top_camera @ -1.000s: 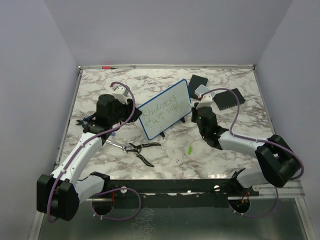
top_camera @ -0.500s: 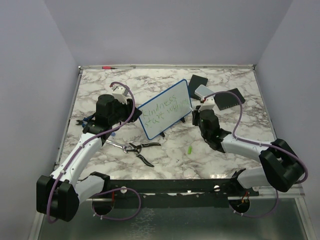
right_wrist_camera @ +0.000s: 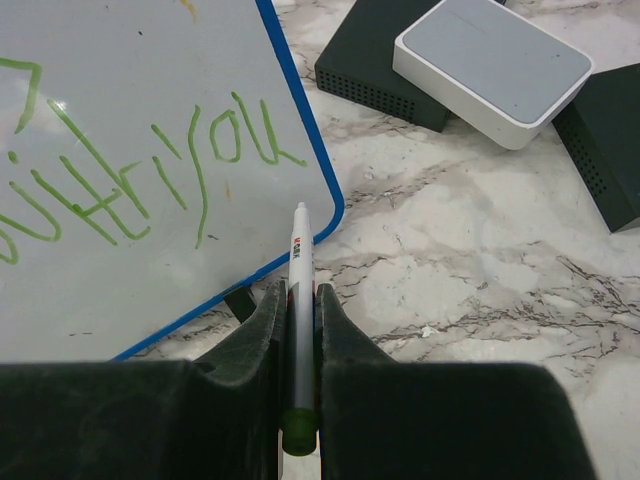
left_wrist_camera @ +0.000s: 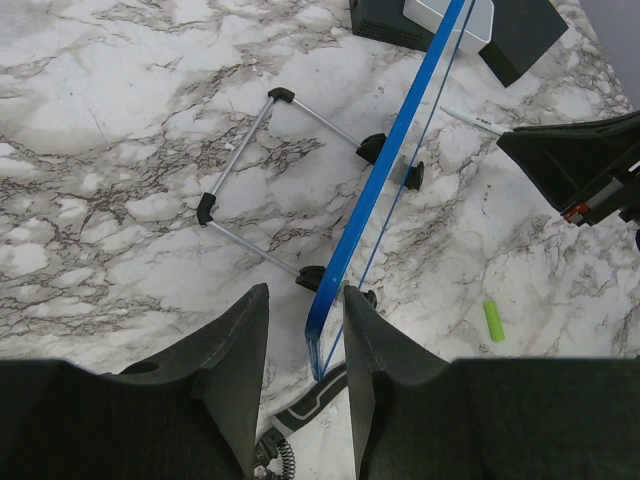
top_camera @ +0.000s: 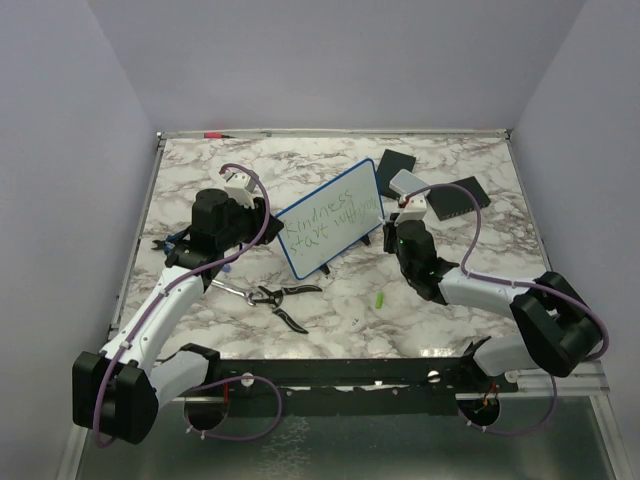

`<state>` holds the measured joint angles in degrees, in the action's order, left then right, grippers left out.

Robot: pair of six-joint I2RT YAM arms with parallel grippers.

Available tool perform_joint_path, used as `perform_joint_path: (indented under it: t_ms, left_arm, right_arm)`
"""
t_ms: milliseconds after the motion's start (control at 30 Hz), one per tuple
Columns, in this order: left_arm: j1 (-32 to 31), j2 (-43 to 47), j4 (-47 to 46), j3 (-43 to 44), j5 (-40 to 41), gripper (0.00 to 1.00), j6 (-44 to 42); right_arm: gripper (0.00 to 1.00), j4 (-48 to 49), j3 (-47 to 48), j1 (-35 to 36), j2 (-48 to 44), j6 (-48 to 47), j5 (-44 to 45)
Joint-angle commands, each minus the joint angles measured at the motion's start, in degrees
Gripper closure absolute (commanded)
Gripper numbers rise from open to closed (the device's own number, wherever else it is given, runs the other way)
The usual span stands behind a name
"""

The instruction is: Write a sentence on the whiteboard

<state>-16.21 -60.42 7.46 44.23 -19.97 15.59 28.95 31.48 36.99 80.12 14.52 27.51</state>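
The right arm's elbow point(top_camera: 555, 325) swung out toward the near right corner of the worktop, then drew back in almost to where it began. The right hand point(right_wrist_camera: 297, 305) (clamped on the pen point(right_wrist_camera: 298, 255)) shifted only slightly beside the whiteboard's point(top_camera: 330, 222) right edge.

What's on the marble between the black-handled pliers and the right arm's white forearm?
Only a small green cylinder lies between the black-handled pliers and white forearm; top view shows it.
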Motion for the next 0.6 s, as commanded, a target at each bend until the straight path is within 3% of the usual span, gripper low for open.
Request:
perform_joint_path:
  t_ms: [0,567]
  left_arm:
    - [0.25,0.93,0.03,-0.46,-0.68,0.63,-0.53]
    - [0.29,1.1,0.11,-0.4,-0.66,0.64,-0.69]
  right_arm:
    - [0.99,2.42,-0.05,-0.27,1.29,-0.14,-0.55]
    - [0.99,3.61,1.12,-0.28,3.03,-0.96,-0.49]
